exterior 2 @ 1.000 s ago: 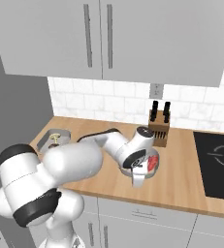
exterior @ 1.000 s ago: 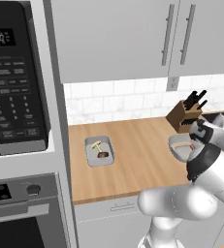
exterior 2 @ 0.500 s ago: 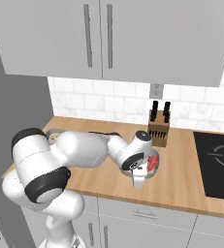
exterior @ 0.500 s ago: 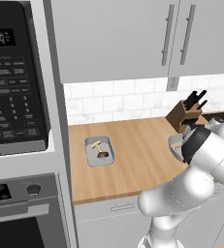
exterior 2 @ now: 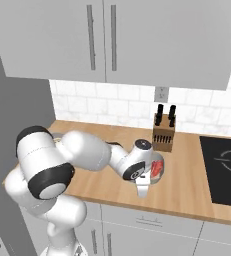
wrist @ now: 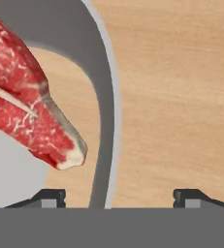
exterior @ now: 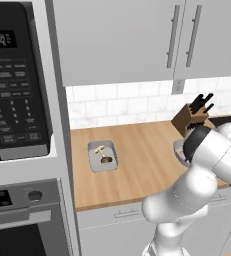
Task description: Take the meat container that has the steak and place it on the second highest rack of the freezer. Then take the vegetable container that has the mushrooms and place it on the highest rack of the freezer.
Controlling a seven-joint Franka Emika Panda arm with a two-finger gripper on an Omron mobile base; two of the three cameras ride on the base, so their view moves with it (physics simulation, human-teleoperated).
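Counter [exterior: 142, 165] — wood, white-tiled wall [exterior: 117, 105]

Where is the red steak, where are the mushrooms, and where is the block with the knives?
steak [wrist: 26, 111], hand view, on its red marbled middle.
mushrooms [exterior: 103, 154], left base view, on the pieces in the grey tray.
knife block [exterior 2: 163, 137], right base view, on its wooden front.
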